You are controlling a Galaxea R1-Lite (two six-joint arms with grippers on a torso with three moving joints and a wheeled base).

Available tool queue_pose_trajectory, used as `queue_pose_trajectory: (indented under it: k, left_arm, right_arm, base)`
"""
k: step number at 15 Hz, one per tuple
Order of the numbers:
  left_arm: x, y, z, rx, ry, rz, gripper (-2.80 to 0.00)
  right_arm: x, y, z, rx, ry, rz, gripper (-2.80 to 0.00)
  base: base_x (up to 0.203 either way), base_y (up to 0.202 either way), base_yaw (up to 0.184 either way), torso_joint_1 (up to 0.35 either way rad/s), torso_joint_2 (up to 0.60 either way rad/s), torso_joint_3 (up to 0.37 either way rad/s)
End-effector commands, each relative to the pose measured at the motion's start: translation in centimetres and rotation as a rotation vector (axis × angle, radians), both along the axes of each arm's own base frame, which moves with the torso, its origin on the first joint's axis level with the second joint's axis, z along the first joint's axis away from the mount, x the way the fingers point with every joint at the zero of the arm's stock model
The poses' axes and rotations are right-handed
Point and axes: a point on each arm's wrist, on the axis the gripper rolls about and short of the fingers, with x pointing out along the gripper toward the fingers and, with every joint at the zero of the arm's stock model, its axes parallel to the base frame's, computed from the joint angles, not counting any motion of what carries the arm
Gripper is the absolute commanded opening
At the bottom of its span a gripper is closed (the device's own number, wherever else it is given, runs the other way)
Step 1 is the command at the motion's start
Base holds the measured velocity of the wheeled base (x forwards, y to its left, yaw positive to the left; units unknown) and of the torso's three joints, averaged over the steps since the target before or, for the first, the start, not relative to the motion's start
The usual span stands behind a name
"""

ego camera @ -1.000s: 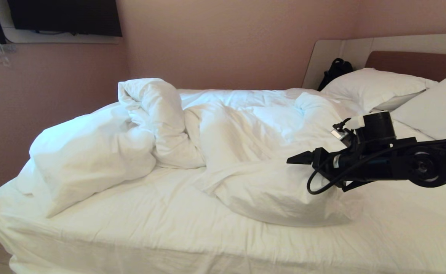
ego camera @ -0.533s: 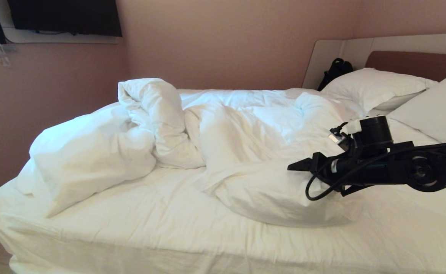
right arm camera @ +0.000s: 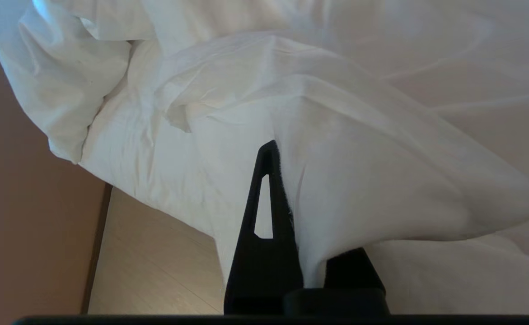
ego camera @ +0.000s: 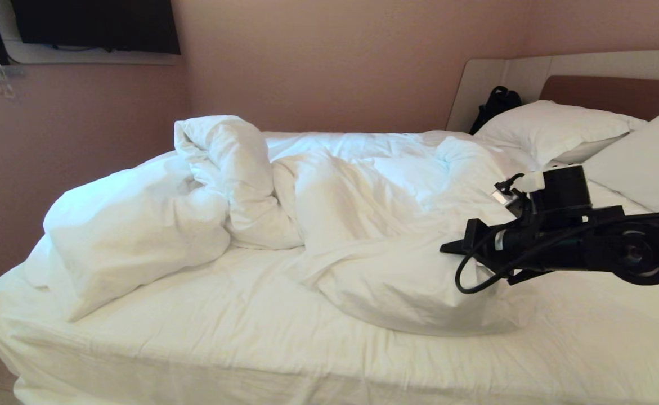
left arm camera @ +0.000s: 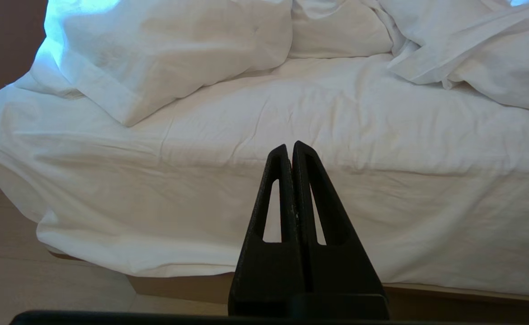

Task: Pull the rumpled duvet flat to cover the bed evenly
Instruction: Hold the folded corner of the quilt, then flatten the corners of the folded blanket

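Right pincer [right arm camera: 287,180] clamps a fold of the rumpled duvet [ego camera: 363,225] on the bed [ego camera: 250,337], near the pillows [ego camera: 554,129]; left pincer [left arm camera: 290,153] pressed closed, empty, facing bed's side.

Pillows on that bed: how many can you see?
2. One pillow lies at the head of the bed against the headboard. The second pillow is nearer the camera, cut off by the picture's right edge. More may be hidden beyond it.
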Motion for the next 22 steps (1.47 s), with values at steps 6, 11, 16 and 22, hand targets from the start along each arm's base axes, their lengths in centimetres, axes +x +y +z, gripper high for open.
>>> queue_pose_trajectory:
  k: [6,11,16,22]
  left_arm:
    - [0.0,0.0,0.0,0.0,0.0,0.0,-2.8]
    - [0.0,0.0,0.0,0.0,0.0,0.0,-2.8]
    - [0.0,0.0,0.0,0.0,0.0,0.0,-2.8]
    - [0.0,0.0,0.0,0.0,0.0,0.0,-2.8]
  right_arm:
    - [-4.3,-2.9,6.3,0.052,-0.181,-0.059,-2.8]
    - [-8.7,-9.7,10.7,0.043,-0.31,-0.297,-2.8]
    - [-14.3,-15.2,13.5,-0.011,-0.43,-0.596,-2.8]
    - [-19.5,-17.8,14.8,-0.094,-0.525,-0.873,-2.8]
  base:
    - [0.0,0.0,0.0,0.0,0.0,0.0]
    - [0.0,0.0,0.0,0.0,0.0,0.0]
    - [0.0,0.0,0.0,0.0,0.0,0.0]
    - [0.0,0.0,0.0,0.0,0.0,0.0]
